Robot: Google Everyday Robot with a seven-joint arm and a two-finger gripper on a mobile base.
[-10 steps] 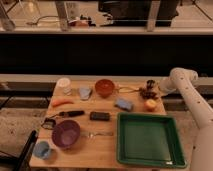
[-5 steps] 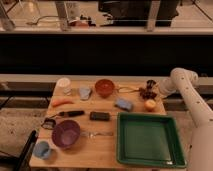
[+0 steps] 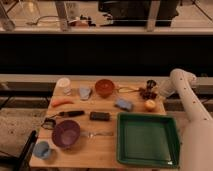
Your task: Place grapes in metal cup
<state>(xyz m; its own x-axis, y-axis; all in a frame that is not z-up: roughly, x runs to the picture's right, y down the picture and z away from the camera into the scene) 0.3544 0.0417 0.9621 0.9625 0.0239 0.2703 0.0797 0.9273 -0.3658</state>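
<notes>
The gripper [image 3: 150,85] hung at the far right end of the wooden surface [image 3: 100,152], at the end of the white arm [image 3: 176,84] that reached in from the right. It was just above and touching, or nearly touching, the grapes [image 3: 145,93]. Whether the gripper was open or closed could not be told. The grapes lay on the surface near its back edge, with the yellow-orange fruit [image 3: 150,104] just in front of them and the orange bowl [image 3: 105,87] well to their left.

The step in hand looked like the pickup. To do it well, the gripper needed to close on the body of the bunch rather than on the thin stem, since loose grapes would likely roll or slip free. A straight descent would have kept it off the fruit beside them, which could easily roll. A light squeeze seemed wise, because the bunch would give under pressure.

The metal cup could not be picked out with certainty; it was perhaps hidden near the gripper. The white cup [image 3: 63,85] at the far left and the light blue cup [image 3: 42,149] at the front left corner were the wrong targets. A narrow cup would call for lifting clear, centring over the mouth, and lowering before release.
</notes>
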